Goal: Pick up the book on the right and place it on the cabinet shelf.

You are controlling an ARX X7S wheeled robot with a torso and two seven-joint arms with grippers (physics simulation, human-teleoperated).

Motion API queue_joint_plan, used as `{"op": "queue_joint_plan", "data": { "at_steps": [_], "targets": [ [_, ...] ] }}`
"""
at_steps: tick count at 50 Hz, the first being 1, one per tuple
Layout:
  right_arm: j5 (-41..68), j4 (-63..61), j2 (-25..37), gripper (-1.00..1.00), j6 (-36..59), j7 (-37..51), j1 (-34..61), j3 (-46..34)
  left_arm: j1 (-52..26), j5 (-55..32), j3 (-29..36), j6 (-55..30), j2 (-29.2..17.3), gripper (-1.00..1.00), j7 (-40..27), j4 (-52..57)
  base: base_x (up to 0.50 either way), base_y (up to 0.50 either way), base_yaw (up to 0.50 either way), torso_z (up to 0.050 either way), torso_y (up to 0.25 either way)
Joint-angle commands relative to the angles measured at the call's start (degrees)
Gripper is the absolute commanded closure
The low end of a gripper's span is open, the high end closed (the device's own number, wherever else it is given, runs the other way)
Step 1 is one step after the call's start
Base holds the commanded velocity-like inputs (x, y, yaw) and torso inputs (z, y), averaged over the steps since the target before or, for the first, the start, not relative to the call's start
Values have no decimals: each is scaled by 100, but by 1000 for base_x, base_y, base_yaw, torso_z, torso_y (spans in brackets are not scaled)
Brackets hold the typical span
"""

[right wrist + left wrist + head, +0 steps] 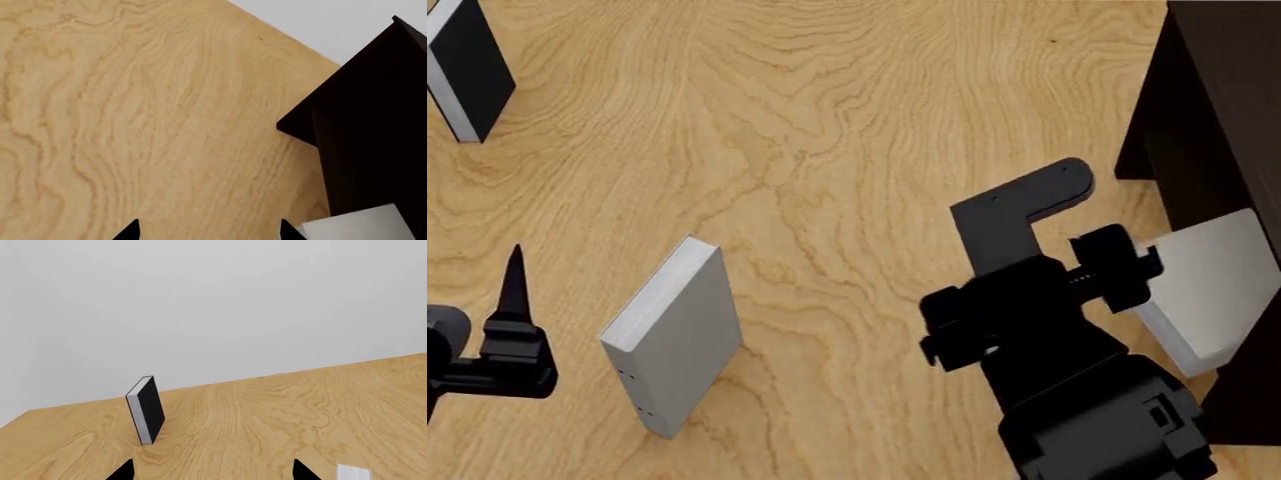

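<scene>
One book (pixel 1208 285) tilted against cabinet (pixel 1214 120)

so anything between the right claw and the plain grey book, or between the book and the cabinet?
Nothing visible. The right claw is right beside the grey book, which sits against the dark cabinet. The dotted grey book stands well off toward the left arm.

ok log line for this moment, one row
right gripper: open, empty | book: tilted beside cabinet, not gripped | left gripper: open, idle | stage: pre-grasp
</scene>
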Motion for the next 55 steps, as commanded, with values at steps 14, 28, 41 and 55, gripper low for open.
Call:
{"op": "queue_joint_plan", "data": {
  "at_steps": [14,28,41,55],
  "targets": [
    [148,-125,-119,-100,-18,-146,-34,-32,1,-38,12,8,-29,-100,-34,1,0,0,0,0,0],
    [174,137,-149,-100,-255,-182,-168,38,32,-46,18,47,-46,-100,-57,-15,0,0,0,0,0],
    [259,572,-299,-100,-595,-434,-146,125,44,-38,31,67,-65,-100,-91,3,0,0,0,0,0],
    [289,939,-367,-100,-825,-620,-132,157,67,-56,18,104,-88,-100,-109,-5,0,0,0,0,0]
  ]
}}
